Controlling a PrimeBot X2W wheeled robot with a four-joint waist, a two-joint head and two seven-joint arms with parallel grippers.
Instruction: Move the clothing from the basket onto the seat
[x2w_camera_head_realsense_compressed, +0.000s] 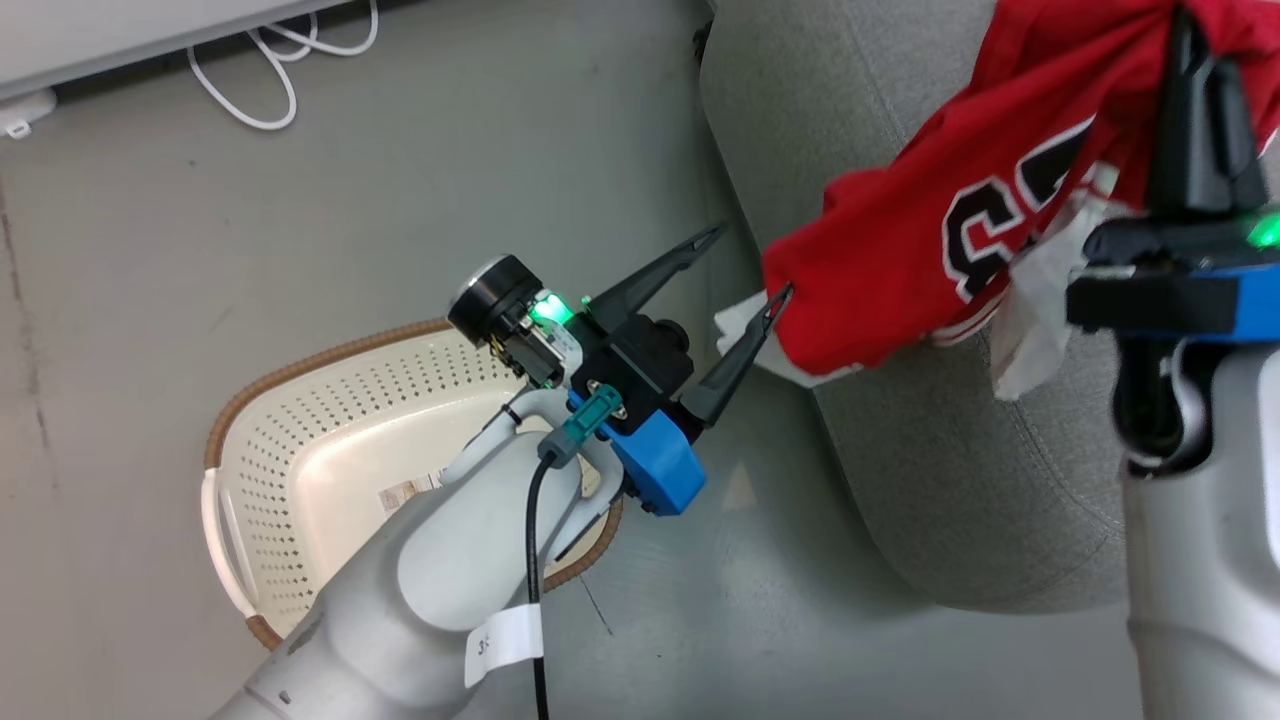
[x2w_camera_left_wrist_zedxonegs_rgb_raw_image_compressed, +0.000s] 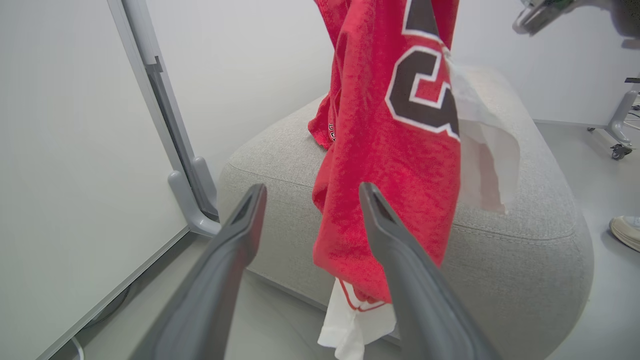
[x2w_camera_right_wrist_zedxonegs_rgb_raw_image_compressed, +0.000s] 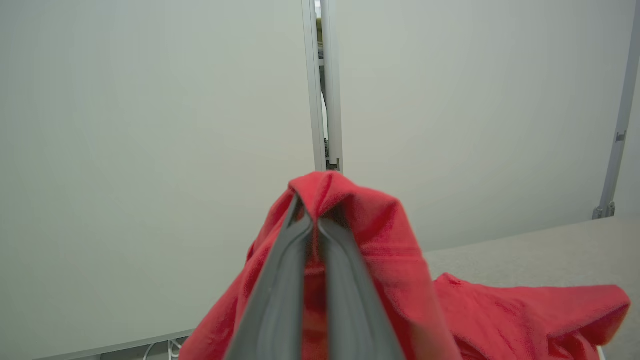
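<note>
Head view: right hand (x2w_camera_head_realsense_compressed: 1190, 40) clamped tight on the red soft sports garment with black-and-white number (x2w_camera_head_realsense_compressed: 900, 250). The bunched top is at its fingers and the rest drapes across the big grey woven upholstered seat (x2w_camera_head_realsense_compressed: 950, 480). The low end hangs past the seat's edge nearest the basket. Left hand (x2w_camera_head_realsense_compressed: 750, 262) spread wide, holding nothing, 1 fingertip right at the hem, contact unclear. Cream perforated plastic basket with brown rim (x2w_camera_head_realsense_compressed: 300, 372) sits on the floor; its visible part is bare of cloth, part hidden by the left arm.

Left wrist view: 2 wide fingers frame the hanging garment. White lining (x2w_camera_left_wrist_zedxonegs_rgb_raw_image_compressed: 480, 140) flaps out, and more red cloth lies on the seat top behind.

Right wrist view: fingers pinched shut on a red fold, seat top beyond.

Risk: if released now, the weight past the edge likely drags the cloth to the floor. The left fingertip could also snag the hem.
</note>
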